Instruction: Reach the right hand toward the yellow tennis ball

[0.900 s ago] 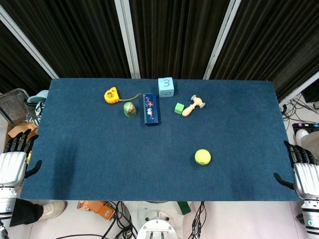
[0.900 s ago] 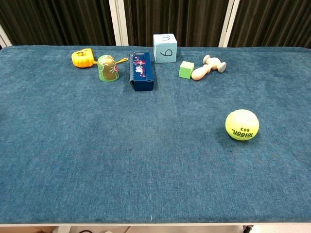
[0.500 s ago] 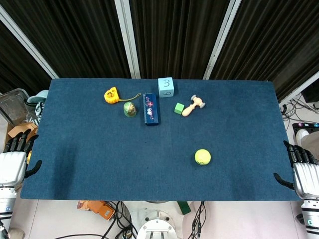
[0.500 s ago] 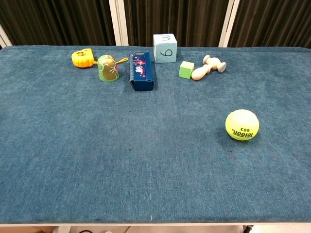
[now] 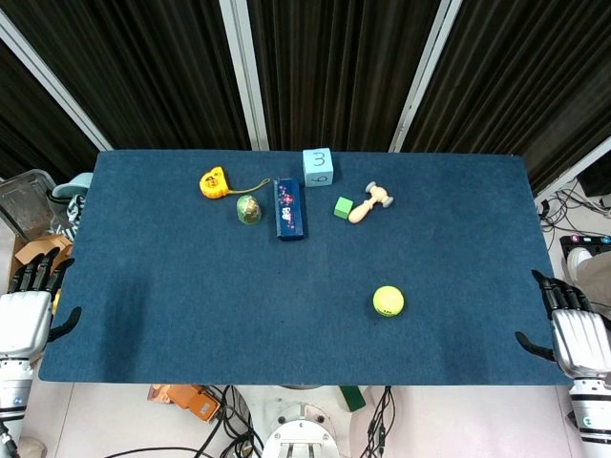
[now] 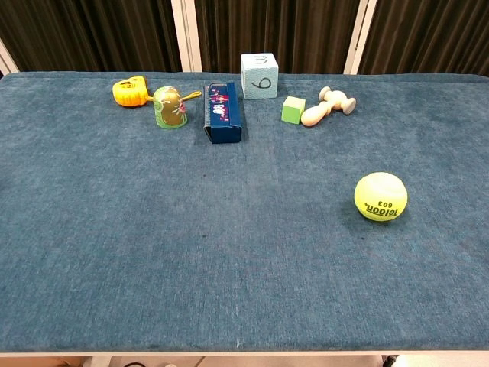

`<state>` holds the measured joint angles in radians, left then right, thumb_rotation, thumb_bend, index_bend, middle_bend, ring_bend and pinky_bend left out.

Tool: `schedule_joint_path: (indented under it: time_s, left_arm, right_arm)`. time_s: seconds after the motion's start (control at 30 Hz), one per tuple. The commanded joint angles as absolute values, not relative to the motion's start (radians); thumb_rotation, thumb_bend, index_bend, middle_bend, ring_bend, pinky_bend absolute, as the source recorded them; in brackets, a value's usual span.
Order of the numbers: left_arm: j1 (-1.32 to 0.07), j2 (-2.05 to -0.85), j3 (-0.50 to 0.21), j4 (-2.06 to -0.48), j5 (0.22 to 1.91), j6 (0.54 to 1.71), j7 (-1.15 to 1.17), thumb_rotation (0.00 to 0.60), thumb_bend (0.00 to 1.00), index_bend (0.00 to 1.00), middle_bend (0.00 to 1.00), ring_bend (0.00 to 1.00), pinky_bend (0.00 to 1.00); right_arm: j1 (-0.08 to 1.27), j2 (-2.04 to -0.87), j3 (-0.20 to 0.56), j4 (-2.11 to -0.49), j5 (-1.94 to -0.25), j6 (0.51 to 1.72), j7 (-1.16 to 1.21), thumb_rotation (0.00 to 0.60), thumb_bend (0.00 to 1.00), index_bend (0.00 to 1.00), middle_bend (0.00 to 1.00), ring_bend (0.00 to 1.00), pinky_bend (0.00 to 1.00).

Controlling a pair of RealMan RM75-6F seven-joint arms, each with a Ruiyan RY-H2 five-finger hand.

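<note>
The yellow tennis ball (image 5: 388,301) (image 6: 380,196) lies on the blue table (image 5: 191,286) toward its front right. My right hand (image 5: 565,324) hangs open at the table's right edge, well to the right of the ball, fingers apart and holding nothing. My left hand (image 5: 27,305) hangs open off the table's left edge. Neither hand appears in the chest view.
Along the back of the table stand a yellow pumpkin-shaped toy (image 5: 214,181), a green egg-shaped toy (image 5: 249,209), a dark blue box (image 5: 289,209), a light blue number cube (image 5: 318,165), a small green cube (image 5: 344,206) and a wooden toy (image 5: 370,202).
My right hand has shifted slightly left, toward the table's edge. The ball and the left hand have stayed where they were.
</note>
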<state>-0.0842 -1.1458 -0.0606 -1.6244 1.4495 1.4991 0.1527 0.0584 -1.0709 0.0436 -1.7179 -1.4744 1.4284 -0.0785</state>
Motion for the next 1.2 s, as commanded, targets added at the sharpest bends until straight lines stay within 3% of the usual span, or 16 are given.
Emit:
schedule_joint_path:
  time_s: [0.03,0.27,0.47,1.03,1.2]
  left_arm:
    - [-0.084,-1.146,-0.059,-1.624,1.453,1.501,0.155,0.600,0.27,0.14,0.00,0.00,0.12]
    - [-0.084,-1.145,-0.064,-1.620,1.444,1.498,0.149,0.600,0.27,0.14,0.00,0.00,0.12]
    - [-0.085,-1.144,-0.065,-1.618,1.445,1.498,0.147,0.600,0.27,0.14,0.00,0.00,0.12]
    - [-0.088,-1.144,-0.066,-1.612,1.443,1.494,0.149,0.600,0.27,0.14,0.00,0.00,0.12]
    - [-0.088,-1.144,-0.070,-1.611,1.437,1.495,0.146,0.600,0.27,0.14,0.00,0.00,0.12]
  right_arm:
    - [0.120,-1.094,0.035,-1.713,-1.494,1.329,-0.070,0.600,0.30,0.03,0.21,0.18,0.19]
    - [0.301,-1.134,0.064,-1.744,-1.452,1.057,-0.140,0.600,0.30,0.03,0.21,0.18,0.19]
    - [0.426,-1.185,0.120,-1.750,-1.358,0.919,-0.222,0.600,0.30,0.03,0.21,0.18,0.19]
    - [0.579,-1.290,0.109,-1.732,-1.211,0.786,-0.315,0.600,0.30,0.07,0.21,0.18,0.19]
    - [0.593,-1.325,0.093,-1.689,-1.169,0.808,-0.371,0.600,0.30,0.13,0.22,0.23,0.27]
